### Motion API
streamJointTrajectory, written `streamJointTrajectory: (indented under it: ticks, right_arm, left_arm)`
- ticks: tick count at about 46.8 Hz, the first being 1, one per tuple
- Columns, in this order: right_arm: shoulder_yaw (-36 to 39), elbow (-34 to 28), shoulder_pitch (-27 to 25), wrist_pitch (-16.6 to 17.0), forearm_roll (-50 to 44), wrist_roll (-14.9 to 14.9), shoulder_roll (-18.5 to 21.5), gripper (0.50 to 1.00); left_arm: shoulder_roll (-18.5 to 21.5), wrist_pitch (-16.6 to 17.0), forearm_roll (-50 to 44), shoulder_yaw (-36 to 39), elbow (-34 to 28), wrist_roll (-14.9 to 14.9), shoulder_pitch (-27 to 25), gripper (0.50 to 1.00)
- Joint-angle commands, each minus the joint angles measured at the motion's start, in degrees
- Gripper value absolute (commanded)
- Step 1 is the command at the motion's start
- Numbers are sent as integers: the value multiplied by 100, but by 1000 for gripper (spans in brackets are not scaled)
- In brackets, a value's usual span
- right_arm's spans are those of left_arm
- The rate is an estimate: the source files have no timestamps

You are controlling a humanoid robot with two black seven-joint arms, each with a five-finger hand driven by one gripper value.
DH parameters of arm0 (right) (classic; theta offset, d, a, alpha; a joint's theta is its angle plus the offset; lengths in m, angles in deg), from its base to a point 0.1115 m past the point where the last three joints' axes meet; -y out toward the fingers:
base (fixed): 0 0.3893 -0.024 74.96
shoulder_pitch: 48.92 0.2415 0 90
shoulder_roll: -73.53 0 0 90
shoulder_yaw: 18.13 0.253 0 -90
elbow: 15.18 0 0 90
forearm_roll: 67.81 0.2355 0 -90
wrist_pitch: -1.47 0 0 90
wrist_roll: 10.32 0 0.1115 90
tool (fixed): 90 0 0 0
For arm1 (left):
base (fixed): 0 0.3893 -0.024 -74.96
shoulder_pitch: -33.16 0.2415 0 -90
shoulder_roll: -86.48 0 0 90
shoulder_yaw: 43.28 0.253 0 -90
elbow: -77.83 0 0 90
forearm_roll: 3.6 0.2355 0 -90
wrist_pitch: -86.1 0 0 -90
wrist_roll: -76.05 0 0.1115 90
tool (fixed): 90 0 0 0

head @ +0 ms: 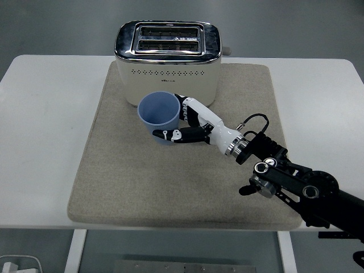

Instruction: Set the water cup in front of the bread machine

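Observation:
The blue water cup (158, 114) stands upright just in front of the cream bread machine (168, 65), over the grey mat (142, 170). My right hand (183, 122) comes in from the lower right and is shut on the cup, with the thumb across its near side and the fingers (190, 109) round its right side. I cannot tell whether the cup rests on the mat or hangs just above it. The left arm is out of view.
The bread machine has two open slots on top and a lever on its right side (227, 50). The mat covers the middle of the white table (40, 114). My right forearm (284, 176) lies over the mat's near right part.

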Motion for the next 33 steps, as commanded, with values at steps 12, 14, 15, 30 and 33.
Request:
streamJointTrajectory:
  ticks: [12, 14, 15, 30, 33]
  right_arm:
    - [-260, -491, 247, 2, 8, 1, 416, 725]
    - [-260, -553, 239, 2, 8, 1, 433, 725]
    - [-269, -579, 238, 2, 8, 1, 433, 725]
    - [-269, -878, 203, -6, 8, 18, 583, 750]
    - [-269, -878, 186, -6, 8, 18, 583, 752]
  left_arm:
    - [1, 7, -1, 0, -43, 1, 2, 1000]
    - [1, -1, -1, 0, -43, 1, 2, 1000]
    - [1, -1, -1, -9, -43, 1, 2, 1000]
    - [1, -1, -1, -9, -60, 1, 2, 1000]
    - [1, -1, -1, 0, -60, 1, 2, 1000]
